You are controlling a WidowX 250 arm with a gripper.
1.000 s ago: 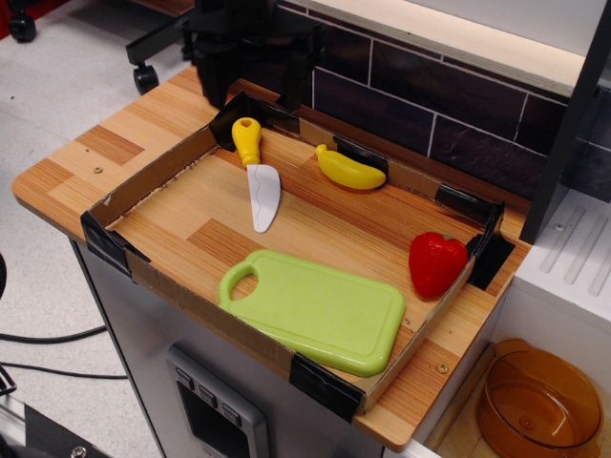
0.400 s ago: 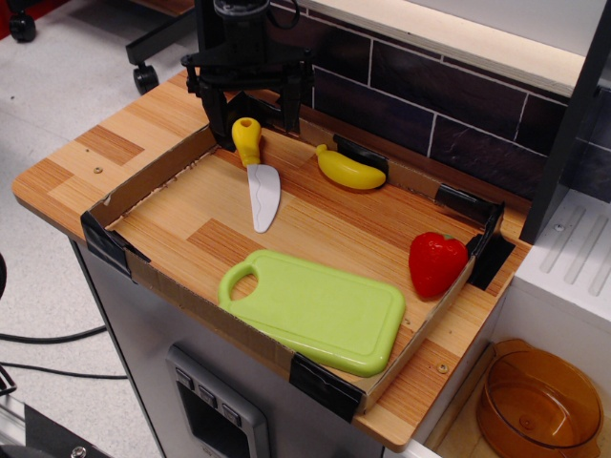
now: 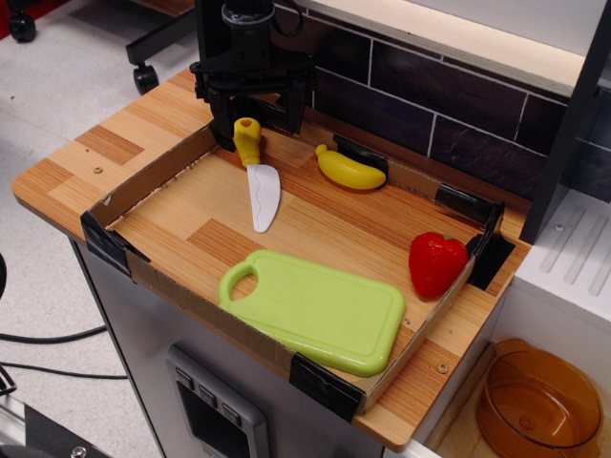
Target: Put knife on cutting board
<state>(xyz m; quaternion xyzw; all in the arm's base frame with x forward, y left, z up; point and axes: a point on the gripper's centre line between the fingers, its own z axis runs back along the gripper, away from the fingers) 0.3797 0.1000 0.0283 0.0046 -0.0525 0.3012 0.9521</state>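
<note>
The knife (image 3: 263,191) lies in the far left part of the shallow cardboard tray (image 3: 172,286), yellow handle toward the back wall, white blade pointing to the front. The light-green cutting board (image 3: 320,310) lies flat at the tray's front edge, handle hole to the left, with nothing on it. My black gripper (image 3: 253,119) hangs low at the tray's back left corner, right over the handle's far end. Its fingers (image 3: 221,119) stand apart on either side of the handle, open and not closed on it.
A yellow toy banana (image 3: 348,169) lies against the back rim, right of the knife. A red toy pepper (image 3: 437,262) stands at the tray's right end. The dark tiled wall (image 3: 449,114) runs close behind. An orange bowl (image 3: 535,396) sits below at the lower right.
The gripper has come down and forward from above the tray's back corner until its fingers straddle the knife handle's end. The knife, board, banana and pepper have not moved.
</note>
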